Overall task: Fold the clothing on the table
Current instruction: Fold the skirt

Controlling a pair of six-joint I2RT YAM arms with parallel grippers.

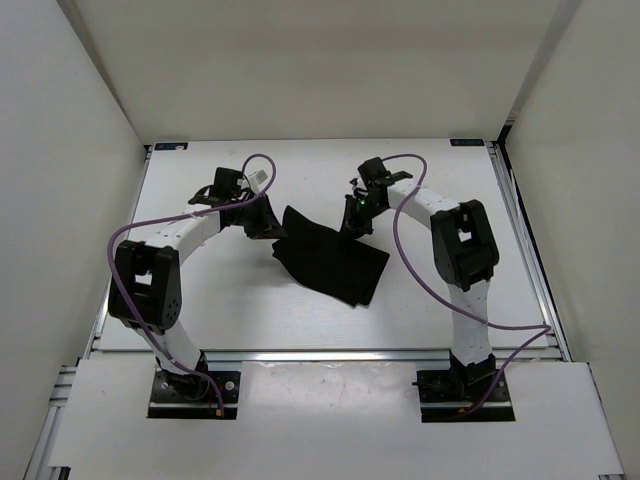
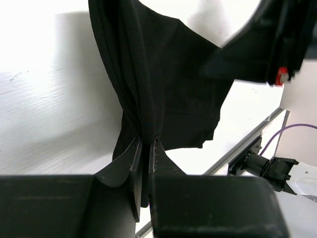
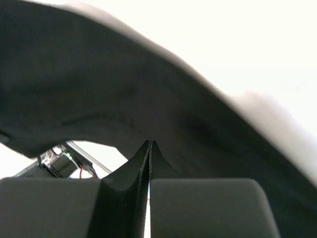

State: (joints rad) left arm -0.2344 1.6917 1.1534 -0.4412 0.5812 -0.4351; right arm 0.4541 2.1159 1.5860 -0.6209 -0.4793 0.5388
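Top view: the clothing is at the centre of the tabletop. It is a thin, matte black fabric in a rough slanted quadrilateral, with its long axis running from 10 o'clock to 5 o'clock. No print or seams can be made out. The tabletop is flat matte white, with an aluminium rail along its 3 o'clock side and plain white wall panels around it.

The left gripper is at the cloth's 10 o'clock edge. In the left wrist view its two black wedge-shaped fingers are pressed together on a bunch of fabric. The cloth gathers into narrow vertical pleats at the pinch and fans out wider and smoother beyond it.

The right gripper is at the middle of the cloth's upper long edge. In the right wrist view its fingers are fully together, with the tips meeting the lower edge of a broad, blurred black sweep of fabric. This reads as clamped on the hem, though the contact itself is dark and hard to resolve.

A glossy purple cable loops along each arm.
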